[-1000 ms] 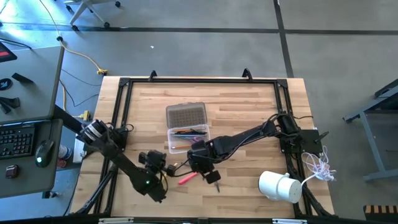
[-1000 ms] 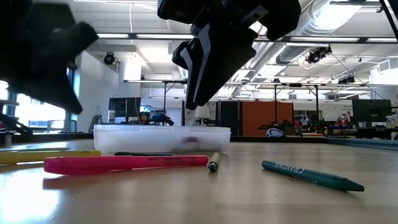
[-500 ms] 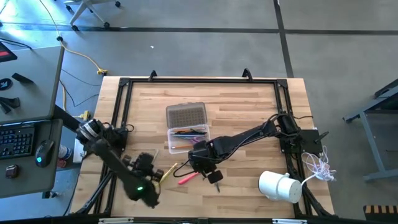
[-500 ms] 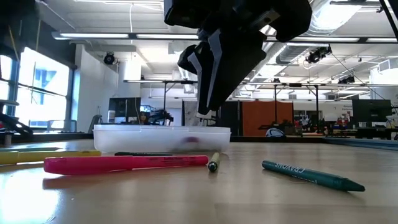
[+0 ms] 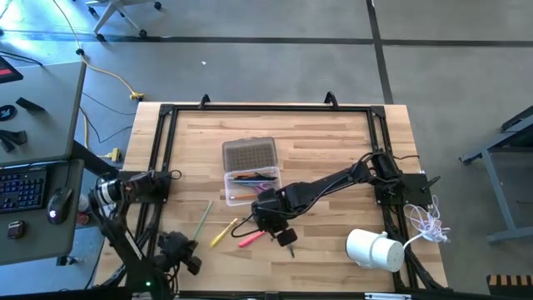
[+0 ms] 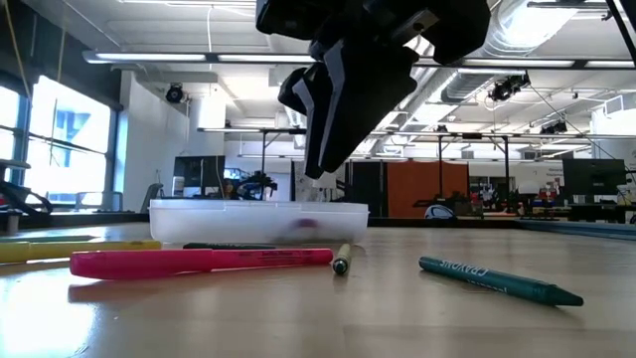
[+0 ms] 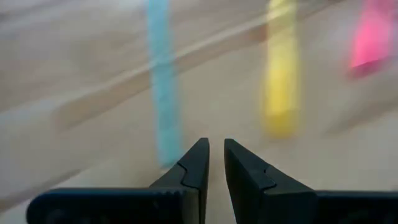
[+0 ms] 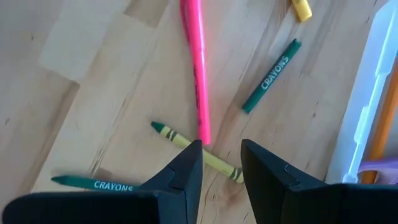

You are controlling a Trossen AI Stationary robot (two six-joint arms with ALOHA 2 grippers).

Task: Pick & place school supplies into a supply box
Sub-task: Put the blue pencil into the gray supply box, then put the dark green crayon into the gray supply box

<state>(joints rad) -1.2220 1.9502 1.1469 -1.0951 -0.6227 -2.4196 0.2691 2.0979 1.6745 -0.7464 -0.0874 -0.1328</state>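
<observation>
**Right arm lines up over loose supplies**

The supply box (image 5: 252, 185) sits mid-table, several pens inside. The right gripper (image 8: 221, 165), jaws parted and empty, hovers over the pink marker (image 8: 196, 74) (crayons lie close); centring on its barrel should avoid them. The left gripper (image 7: 215, 163), slightly parted, moves toward the table's front-left corner.

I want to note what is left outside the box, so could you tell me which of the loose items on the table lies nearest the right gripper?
The pink marker: its tip ends just ahead of the right gripper, crossing the yellow-green crayon; both green crayons lie farther off.
</observation>
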